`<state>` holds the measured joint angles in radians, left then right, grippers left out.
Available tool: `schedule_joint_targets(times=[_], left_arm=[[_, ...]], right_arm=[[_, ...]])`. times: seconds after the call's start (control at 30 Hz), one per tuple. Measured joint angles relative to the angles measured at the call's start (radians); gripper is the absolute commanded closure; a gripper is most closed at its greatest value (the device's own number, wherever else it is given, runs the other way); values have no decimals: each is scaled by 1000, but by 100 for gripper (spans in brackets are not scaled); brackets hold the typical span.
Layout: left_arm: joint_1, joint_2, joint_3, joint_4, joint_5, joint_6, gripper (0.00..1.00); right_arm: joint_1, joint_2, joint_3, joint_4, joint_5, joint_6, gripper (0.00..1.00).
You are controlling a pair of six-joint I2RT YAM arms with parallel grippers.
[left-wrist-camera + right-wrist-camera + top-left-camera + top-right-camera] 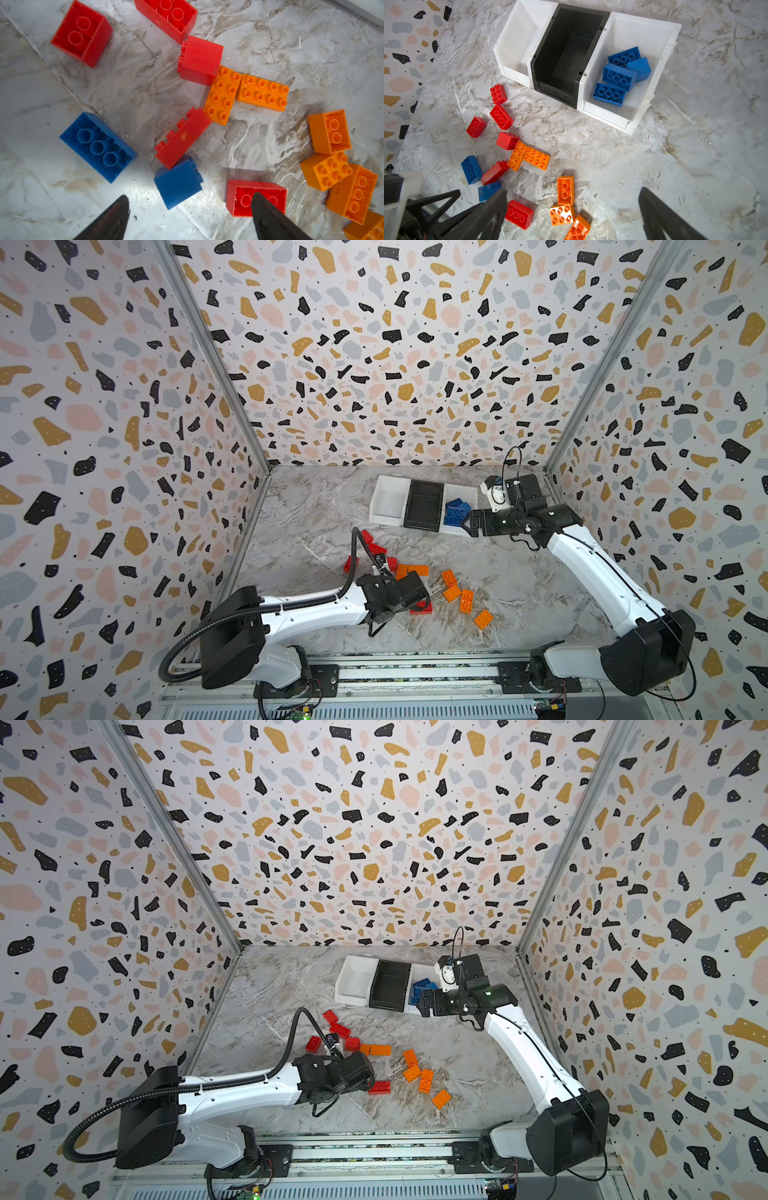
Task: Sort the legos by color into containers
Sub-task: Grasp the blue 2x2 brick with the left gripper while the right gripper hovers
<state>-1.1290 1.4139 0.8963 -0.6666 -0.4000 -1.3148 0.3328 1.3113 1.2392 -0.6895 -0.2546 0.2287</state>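
The left claw (pixel 190 196) is spread wide and pinches nothing. It hangs low over the loose legos (pixel 451 577), and one of its fingertips (pixel 264 209) covers a part of a hollow-side-up red brick (pixel 236 197). Under the gap between the fingers a square blue brick (pixel 178 187) stands on the worktop (pixel 270 52), touching a tipped red brick (pixel 182 139). Near them lies a long blue brick (pixel 97 145) with its hollow side up. This whole heap is well apart from the black bin (pixel 424 506), on the side of it that faces the robot's bases. The other red bricks (pixel 376 548) are the part nearest to the black bin, and the orange bricks (pixel 466 600) are farther from it. The right claw (pixel 573 189) is spread wide too and is empty. In both top views it hovers to the right of the black bin, at the near end of the right-hand white bin (pixel 675 27). This bin touches the black bin on its right and holds four blue bricks (pixel 618 76). The left-hand white bin (pixel 517 37) touches the black bin on its left, so the three stand joined in one row.
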Motion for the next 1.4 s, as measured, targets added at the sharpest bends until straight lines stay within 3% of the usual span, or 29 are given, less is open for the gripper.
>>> schedule_joint_targets(times=[0.37, 0.6, 0.8, 1.4], left_arm=[[16, 6, -73, 24, 77, -82, 12], [45, 50, -123, 98, 107, -90, 21], [50, 136, -101, 120, 111, -71, 23], [90, 202, -39, 107, 104, 7, 36]], right_arm=[[-8, -57, -22, 0, -18, -2, 1], [-10, -80, -22, -20, -26, -2, 1], [-10, -84, -22, -48, -29, -2, 1], [-19, -91, -27, -61, -41, -10, 1]])
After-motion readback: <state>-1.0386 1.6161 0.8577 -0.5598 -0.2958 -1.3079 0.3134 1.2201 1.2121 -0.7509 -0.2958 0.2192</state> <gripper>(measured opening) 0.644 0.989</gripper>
